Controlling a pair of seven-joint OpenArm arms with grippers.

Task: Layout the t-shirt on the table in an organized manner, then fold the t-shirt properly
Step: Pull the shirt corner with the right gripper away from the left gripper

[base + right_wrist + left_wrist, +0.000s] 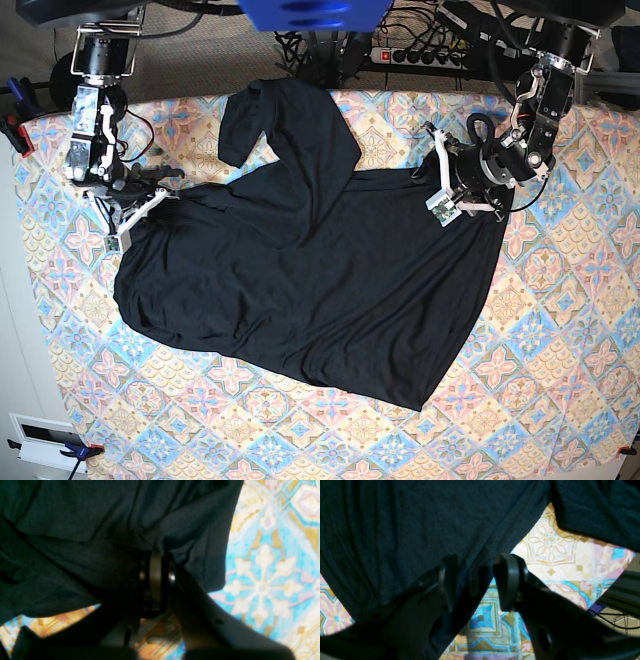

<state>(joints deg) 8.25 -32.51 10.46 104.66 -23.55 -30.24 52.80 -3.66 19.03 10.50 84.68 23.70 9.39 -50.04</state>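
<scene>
From the left wrist view, the left tool (475,580) stood with its two fingers (508,580) parted, and a fold of the black t-shirt (420,525) ran down between them; whether the fingers pressed on the cloth could not be told. The shirt filled most of that view, and the patterned desk (560,555) showed beside and below it.

From the right wrist view, the right tool (155,580) was clenched, its jaws drawn together at the gathered edge of the t-shirt (75,530), with cloth bunched over the tips. The blue and cream desk (270,580) lay bare to one side.

From the base view, the t-shirt (320,290) lay spread across the middle of the desk (560,350), wrinkled, with one sleeve reaching toward the far edge. The right tool (135,212) sat at the shirt's edge on that view's left side, and the left tool (445,190) sat at the shirt's edge on that view's right side.
</scene>
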